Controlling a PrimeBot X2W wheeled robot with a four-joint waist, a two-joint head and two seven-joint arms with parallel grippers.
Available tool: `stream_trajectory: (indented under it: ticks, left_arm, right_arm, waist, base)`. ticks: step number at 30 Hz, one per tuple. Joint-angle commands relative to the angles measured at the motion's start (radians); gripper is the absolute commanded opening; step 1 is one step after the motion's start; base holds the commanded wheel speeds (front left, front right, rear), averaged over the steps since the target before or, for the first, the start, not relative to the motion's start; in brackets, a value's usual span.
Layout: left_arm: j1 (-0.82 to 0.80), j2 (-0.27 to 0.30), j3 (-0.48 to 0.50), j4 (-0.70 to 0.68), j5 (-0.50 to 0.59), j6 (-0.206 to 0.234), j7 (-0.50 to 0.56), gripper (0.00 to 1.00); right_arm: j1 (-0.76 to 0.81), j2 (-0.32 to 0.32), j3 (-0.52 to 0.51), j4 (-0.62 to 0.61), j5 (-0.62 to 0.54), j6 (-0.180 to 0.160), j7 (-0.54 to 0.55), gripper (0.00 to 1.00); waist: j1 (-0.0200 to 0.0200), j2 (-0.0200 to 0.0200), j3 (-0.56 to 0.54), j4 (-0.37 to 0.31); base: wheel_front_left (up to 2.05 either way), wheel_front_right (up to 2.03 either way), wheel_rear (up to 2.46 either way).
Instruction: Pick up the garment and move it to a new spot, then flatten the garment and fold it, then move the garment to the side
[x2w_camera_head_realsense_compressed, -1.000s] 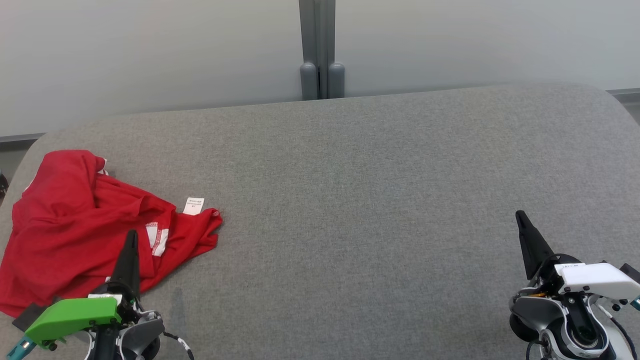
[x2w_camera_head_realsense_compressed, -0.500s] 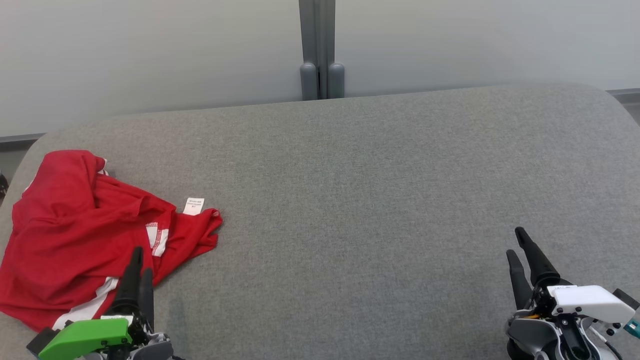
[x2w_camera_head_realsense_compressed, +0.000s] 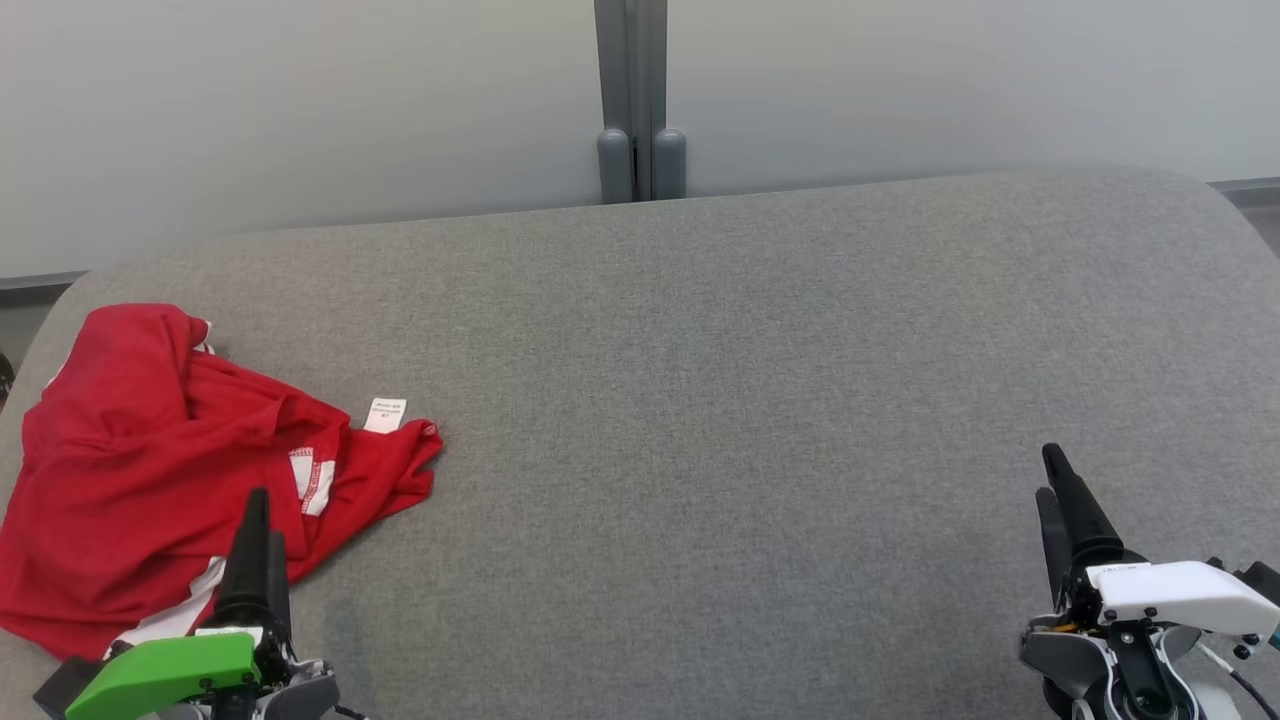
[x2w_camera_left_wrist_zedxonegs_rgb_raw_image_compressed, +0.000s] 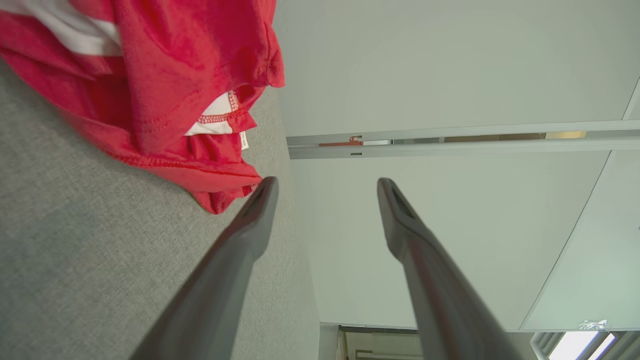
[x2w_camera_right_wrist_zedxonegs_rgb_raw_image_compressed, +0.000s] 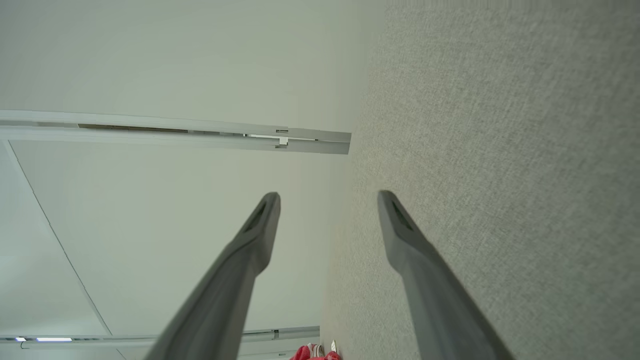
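While red garment (x2w_camera_head_realsense_compressed: 130, 470) lies crumpled, white trim showing, left jaws, right jaws gape apart, empty.

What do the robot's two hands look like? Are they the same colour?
Not quite. Both have two long, thin, dark fingers that taper to points. The left gripper has a bright green cover behind its fingers; the right gripper has a white cover with a small label, above grey and black round joints.

Grey surface (x2w_camera_head_realsense_compressed: 720, 400) lies bare centre and right; red garment (x2w_camera_head_realsense_compressed: 140, 480) heaps the left edge.
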Motion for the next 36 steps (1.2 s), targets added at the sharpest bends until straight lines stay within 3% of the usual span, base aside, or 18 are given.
stream_trajectory:
  ticks: [1,5,13,25,36]
  left_arm:
    - [-0.005,0.006,0.004,-0.020,0.025,0.000,-0.010,1.00]
    - [-0.007,0.006,0.010,-0.032,0.064,0.000,-0.026,1.00]
    - [-0.010,0.007,0.048,-0.058,0.166,0.000,-0.058,1.00]
    - [-0.013,0.009,0.055,-0.138,0.389,0.009,-0.100,1.00]
    - [0.008,0.010,-0.033,-0.234,0.678,0.082,-0.136,1.00]
  right_arm:
    - [-0.024,-0.005,0.001,-0.025,-0.038,0.002,-0.011,1.00]
    - [-0.031,-0.006,0.000,-0.048,-0.125,0.002,-0.027,1.00]
    - [-0.043,-0.007,0.014,-0.097,-0.404,0.002,-0.059,1.00]
    - [-0.059,-0.016,0.064,-0.190,-0.739,0.003,-0.102,1.00]
    - [-0.061,-0.016,0.089,-0.223,-0.943,0.003,-0.137,1.00]
  waist:
    - [0.0000,0.0000,0.000,-0.001]
    - [0.0000,0.0000,0.001,-0.002]
    - [0.0000,0.0000,0.002,-0.003]
    - [0.0000,0.0000,0.007,-0.001]
    - [0.0000,0.0000,0.009,-0.001]
  base:
    - [0.00,0.00,0.00]
    - [0.00,0.00,0.00]
    - [0.00,0.00,0.00]
    - [0.00,0.00,0.00]
    - [0.00,0.00,0.00]
